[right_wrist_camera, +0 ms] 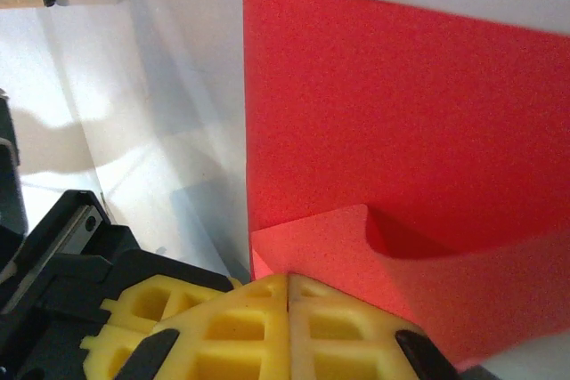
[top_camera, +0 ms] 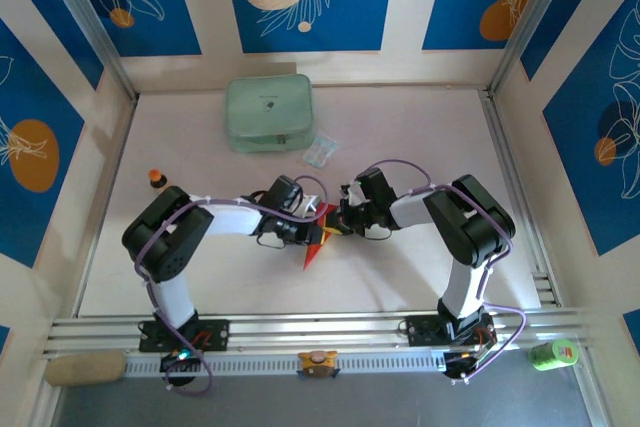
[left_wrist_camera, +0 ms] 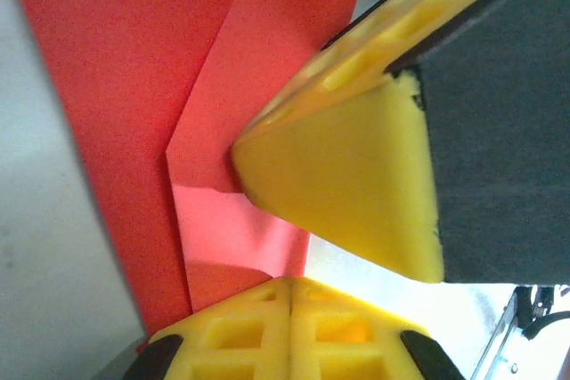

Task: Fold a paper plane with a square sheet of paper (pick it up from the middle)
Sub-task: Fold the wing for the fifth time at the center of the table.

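**Red paper [top_camera: 316, 245] at mid-table, both jaws closed**

Partly folded, it sits near the centre of the table [top_camera: 400, 272], between the two arms. Right gripper [right_wrist_camera: 288, 280] is clenched on a curled flap. Left gripper [left_wrist_camera: 290, 284] is closed with its tips at the paper's edge; can't tell if it's pinching. A yellow finger [left_wrist_camera: 347, 184] of the right gripper presses the sheet just beside it.

A pale green pouch [top_camera: 268, 112] lies near a clear plastic packet [top_camera: 321, 151] on the table [top_camera: 420, 127].
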{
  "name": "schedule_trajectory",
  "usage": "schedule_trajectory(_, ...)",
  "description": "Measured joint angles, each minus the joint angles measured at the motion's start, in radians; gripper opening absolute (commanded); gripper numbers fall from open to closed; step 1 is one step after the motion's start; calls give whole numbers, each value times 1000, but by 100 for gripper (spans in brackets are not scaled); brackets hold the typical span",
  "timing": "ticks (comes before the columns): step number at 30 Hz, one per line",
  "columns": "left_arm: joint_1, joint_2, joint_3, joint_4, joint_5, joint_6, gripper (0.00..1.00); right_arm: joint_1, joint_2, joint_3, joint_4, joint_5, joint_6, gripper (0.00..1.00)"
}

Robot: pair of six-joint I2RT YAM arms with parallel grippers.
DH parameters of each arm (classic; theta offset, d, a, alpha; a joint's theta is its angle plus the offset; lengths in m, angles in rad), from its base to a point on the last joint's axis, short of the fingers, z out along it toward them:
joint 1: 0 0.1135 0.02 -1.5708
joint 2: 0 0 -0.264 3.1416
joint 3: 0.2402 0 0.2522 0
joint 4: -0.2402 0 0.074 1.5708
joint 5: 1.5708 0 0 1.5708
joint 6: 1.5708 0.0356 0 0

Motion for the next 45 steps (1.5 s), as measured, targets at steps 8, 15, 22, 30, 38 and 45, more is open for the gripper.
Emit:
schedule_trajectory(8, 8, -11, -77, 122, 59, 16, 0, -48, -146, 6, -196, 39, -64, 10)
schedule_trajectory(15, 8, -24, -124, 165, 117, 19, 0, -24, -271, 10, -272, 98, -127, 10)
schedule_trajectory(22, 8, -26, -128, 165, 124, 18, 0, 83, -201, 16, -278, 150, -131, 8)
schedule_trajectory(30, 8, -27, -132, 168, 124, 8, 0, 109, -106, 17, -253, 172, -114, 7)
schedule_trajectory(38, 8, -27, -134, 175, 124, 6, 0, 77, -96, 14, -225, 161, -93, 7)
schedule_trajectory(45, 8, -27, -135, 176, 124, 6, 0, 22, -94, 13, -211, 164, -85, 7)
